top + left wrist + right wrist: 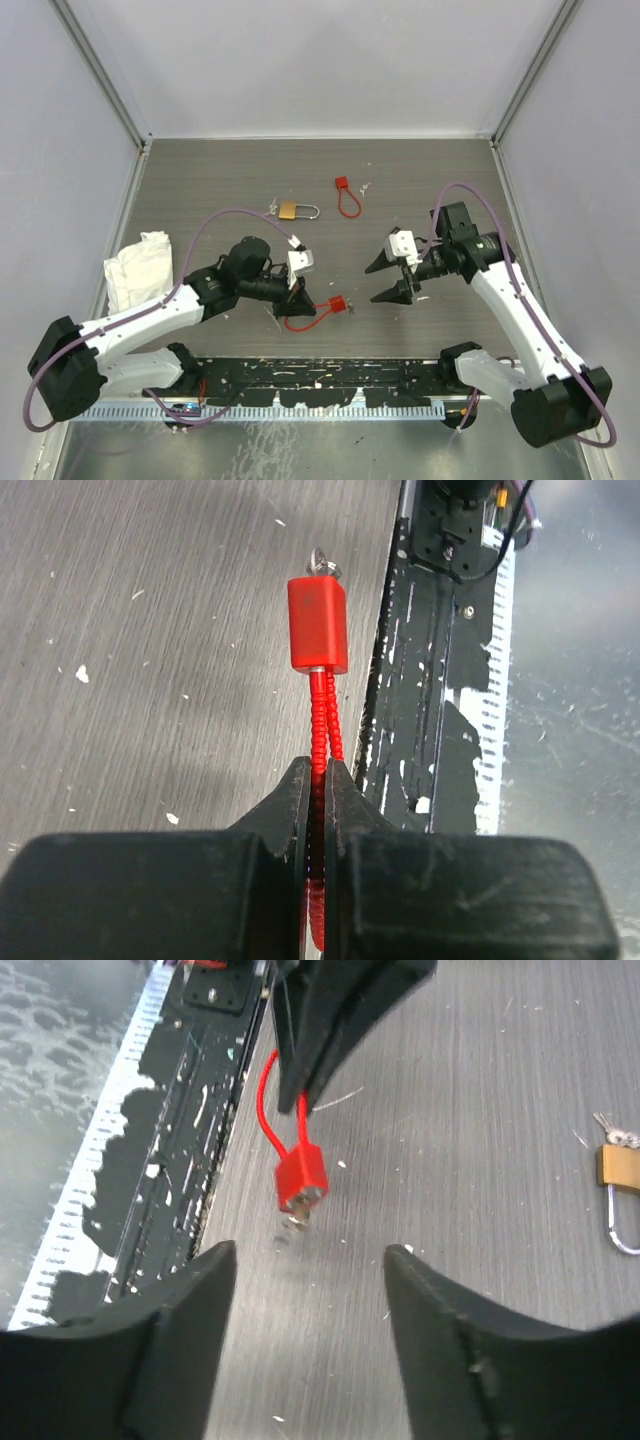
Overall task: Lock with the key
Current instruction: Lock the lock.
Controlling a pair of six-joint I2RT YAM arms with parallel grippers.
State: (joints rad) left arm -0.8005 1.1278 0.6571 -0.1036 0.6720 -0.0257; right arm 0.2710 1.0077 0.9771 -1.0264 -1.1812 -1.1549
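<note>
While leftward, right gripper [376,283] agape.

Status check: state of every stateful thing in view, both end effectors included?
left end effector: shut on near red cable lock, by its cable
right end effector: open, empty
near red cable lock: cable looped into body
key: sticking out of that lock's body end
brass padlock: lying flat, shackle state unclear
far red cable lock: lying flat, looped

No readable text (or numbers); nothing legible.
</note>
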